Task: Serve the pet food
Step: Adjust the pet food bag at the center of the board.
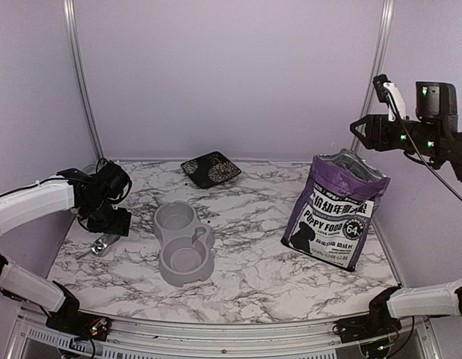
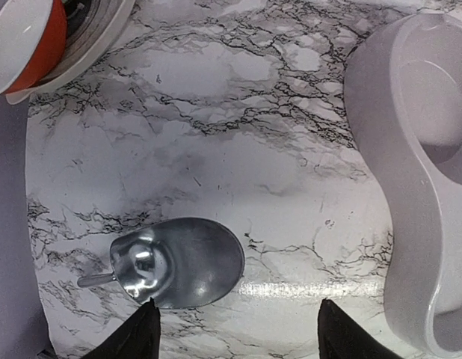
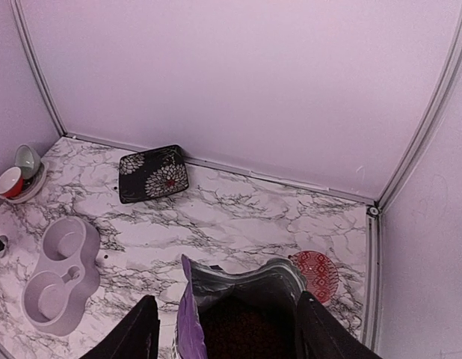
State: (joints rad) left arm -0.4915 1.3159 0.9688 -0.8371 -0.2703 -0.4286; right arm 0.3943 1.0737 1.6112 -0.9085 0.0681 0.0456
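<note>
The pet food (image 3: 255, 333) shows as dark reddish-brown kibble inside the open mouth of the purple-and-white bag (image 1: 336, 211), which stands upright at the right of the table. My right gripper (image 3: 228, 330) hangs open just above the bag's (image 3: 188, 321) mouth, a finger on each side, holding nothing. In the top view that gripper (image 1: 359, 129) is up over the bag's top edge. A shiny metal scoop (image 2: 179, 262) lies empty on the marble. My left gripper (image 2: 238, 330) is open low over it, its left fingertip by the scoop's rim. The grey double bowl (image 1: 184, 243) is empty.
A black flowered plate (image 1: 211, 168) lies at the back. A red patterned coaster (image 3: 317, 275) lies behind the bag. Stacked red and white bowls (image 2: 25, 37) sit at the far left. The double bowl's wall (image 2: 399, 149) is close on the left gripper's right.
</note>
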